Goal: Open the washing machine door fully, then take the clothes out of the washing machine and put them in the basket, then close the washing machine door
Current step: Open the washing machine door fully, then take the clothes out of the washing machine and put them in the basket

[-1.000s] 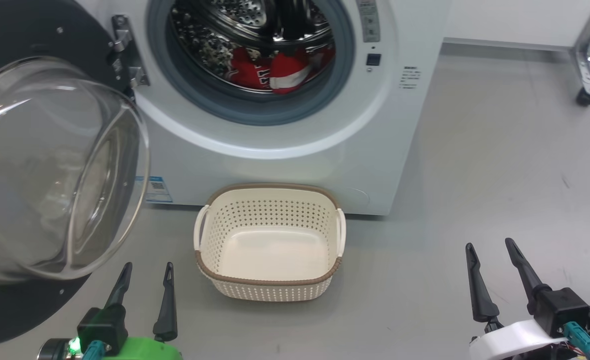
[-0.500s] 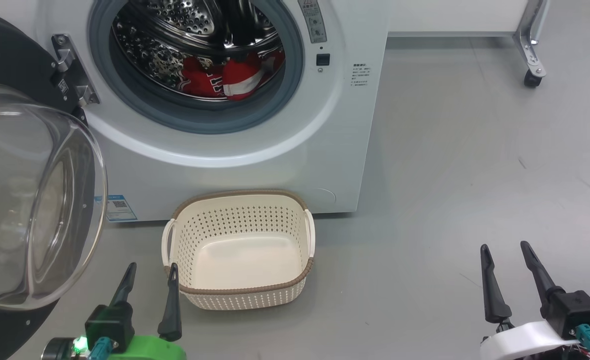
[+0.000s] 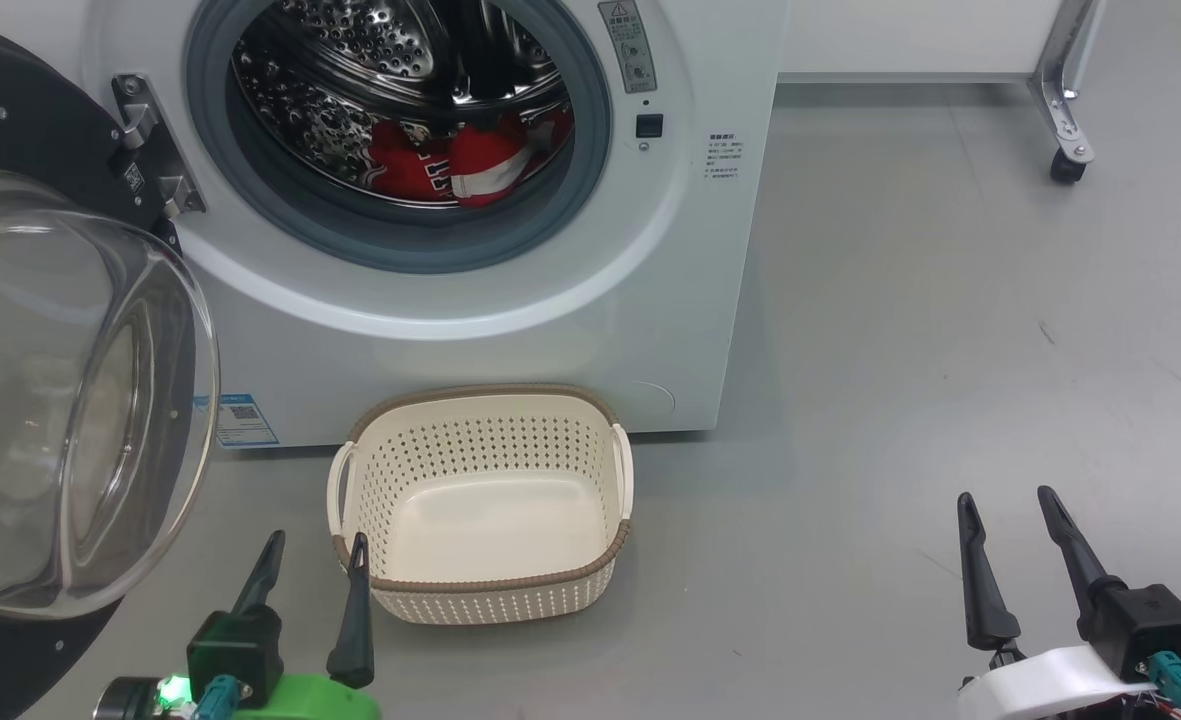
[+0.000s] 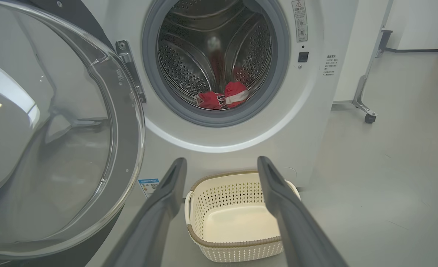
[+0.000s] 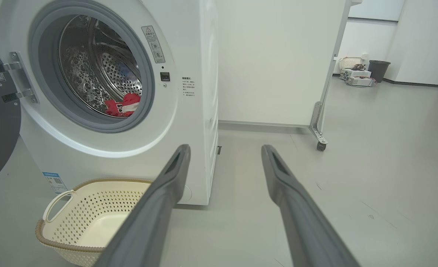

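Hanging wide open at 9 o'clock in the head view, the washing machine door (image 3: 50, 400) shows its big clear glass bowl with the black rim around it. The washing machine (image 3: 510, 340) is a big white box at 12 o'clock. Its round hole has a grey rubber ring (image 3: 400, 255) and a shiny drum (image 3: 350, 60) full of little holes.

The clothes (image 3: 460, 165) are red with white stripes. They lie in a heap at the bottom of the drum. It looks like more than one piece, but that is hard to tell.

The basket (image 3: 480, 595) sits on the grey floor (image 3: 900, 350) just in front of the machine, at 6 o'clock from the round hole. It is cream with a brown rim, and you can see its flat bottom.

The left tool (image 3: 317, 537) is at 7 o'clock, just beside the basket's near left corner. Its two dark fingers are spread wide and hold nothing. The right tool (image 3: 1005, 495) is at 5 o'clock, well apart from the basket, over bare floor. Its fingers are spread wide too and hold nothing.

A metal leg with a small wheel (image 3: 1063, 167) stands at 1 o'clock.
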